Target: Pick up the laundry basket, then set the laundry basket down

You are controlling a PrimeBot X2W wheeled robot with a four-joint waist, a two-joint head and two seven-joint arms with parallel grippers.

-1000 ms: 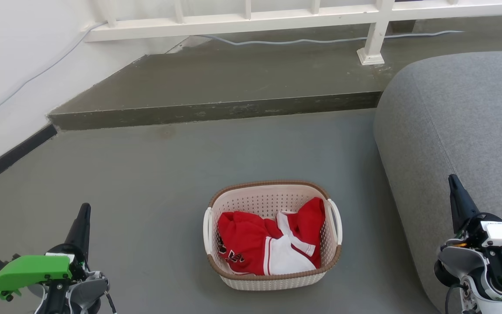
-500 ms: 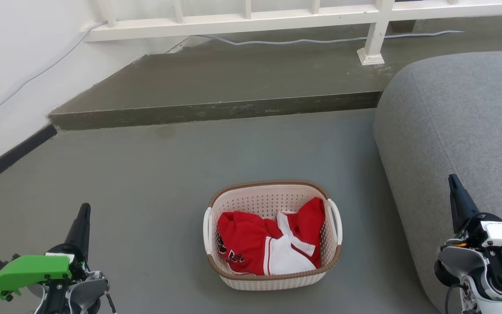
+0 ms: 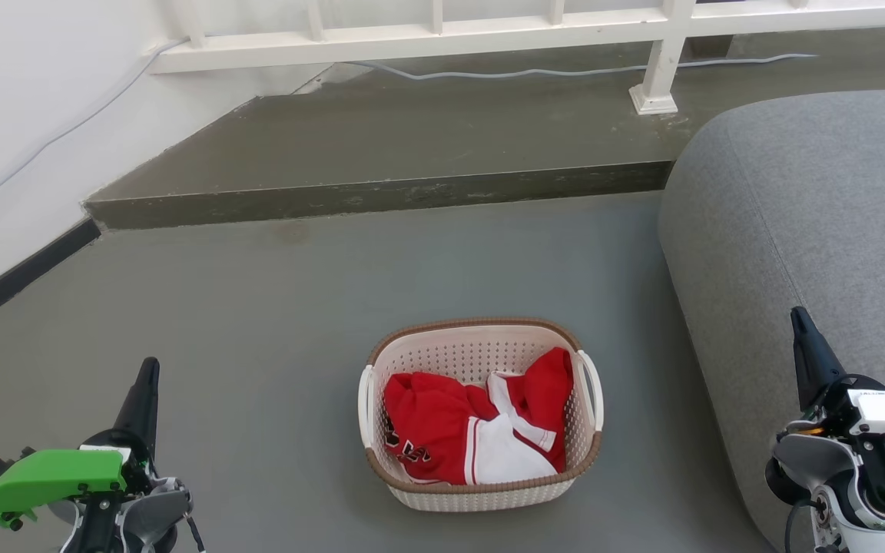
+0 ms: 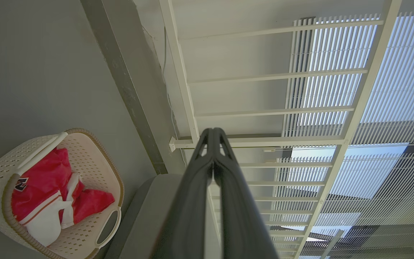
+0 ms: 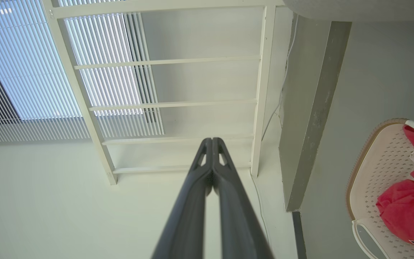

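The laundry basket (image 3: 472, 355) stands upright on the grey floor (image 3: 258, 307), square on its base, with a bundle of red and white clothes (image 3: 442, 430) heaped inside it. It sits just beside the rounded end of the grey sofa (image 3: 811, 215) without touching it, as far as I can make out.

The left hand (image 3: 149, 367) hovers high on one side of the basket and the right hand (image 3: 800, 321) on the other, in front of the sofa. Both are well apart from the basket, and neither is near its white side handles (image 3: 592, 388). In the left wrist view the two dark fingers (image 4: 194, 194) are pressed together along their length with nothing between them. The right wrist view shows the same of the right hand's fingers (image 5: 192, 194). So both hands are clenched on nothing.

As for progress, the basket lies as the task's end would leave it: down on the floor and free of both hands. But a basket yet to be lifted would look no different. With the basket resting and both hands empty and drawn back, the scene fits either a lift to come or a set-down already made. Nothing about the basket, the clothes or the floor around them settles which.
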